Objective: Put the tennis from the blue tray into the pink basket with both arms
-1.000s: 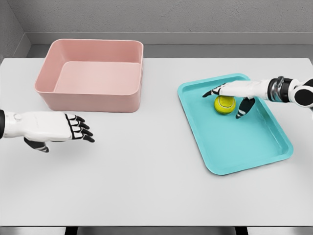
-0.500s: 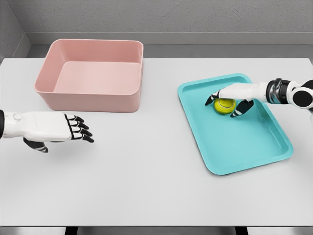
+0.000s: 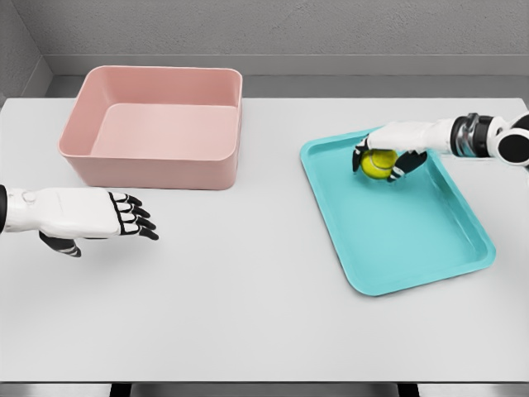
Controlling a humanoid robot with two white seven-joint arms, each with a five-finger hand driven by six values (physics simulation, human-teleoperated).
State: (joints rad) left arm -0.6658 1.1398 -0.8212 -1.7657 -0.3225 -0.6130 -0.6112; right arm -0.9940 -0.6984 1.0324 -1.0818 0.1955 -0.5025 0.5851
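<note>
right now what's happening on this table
The right hand has closed its fingers around the tennis ball at the far end of the blue tray. The left hand hovers over the table in front of the pink basket, fingers relaxed and holding nothing. The basket has nothing in it, so the ball has yet to get there.

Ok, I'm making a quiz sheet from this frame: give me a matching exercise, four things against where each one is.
Things:
1. tennis ball
2. pink basket
3. blue tray
4. left hand

Places:
A. table, right side
B. table, far left
C. over the table's left edge, holding nothing
D. in the right hand, above the tray's far end

Pairs: 1-D, 2-B, 3-A, 4-C
</note>
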